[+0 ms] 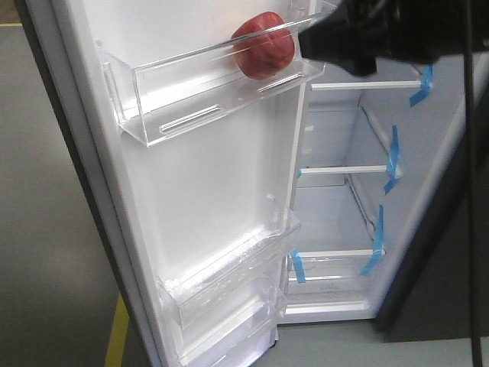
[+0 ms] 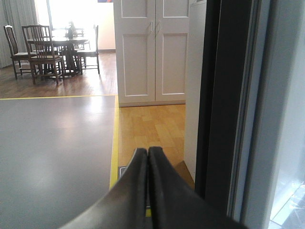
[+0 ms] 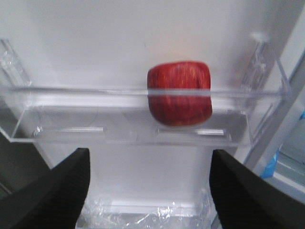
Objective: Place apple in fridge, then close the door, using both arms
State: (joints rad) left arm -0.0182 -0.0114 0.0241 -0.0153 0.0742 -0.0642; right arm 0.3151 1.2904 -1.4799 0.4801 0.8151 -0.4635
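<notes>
The red apple [image 1: 263,44] rests in the clear top bin [image 1: 206,92] on the white inner liner of the open fridge door [image 1: 214,199]. In the right wrist view the apple [image 3: 179,93] sits in the bin [image 3: 95,119], ahead of and above my right gripper [image 3: 150,176], which is open and empty. In the front view the right gripper is a dark blur [image 1: 359,38] just right of the apple. My left gripper [image 2: 148,155] is shut and empty, pointing level across the room beside the fridge's dark edge [image 2: 221,95]. The fridge interior [image 1: 344,191] shows white shelves with blue tape.
Lower clear door bins [image 1: 229,283] hang below the apple's bin. A yellow floor line [image 2: 114,138], white panelled cabinets [image 2: 152,47] and a dining table with chairs [image 2: 52,47] lie beyond the left gripper. A black cable [image 1: 472,191] hangs at the right.
</notes>
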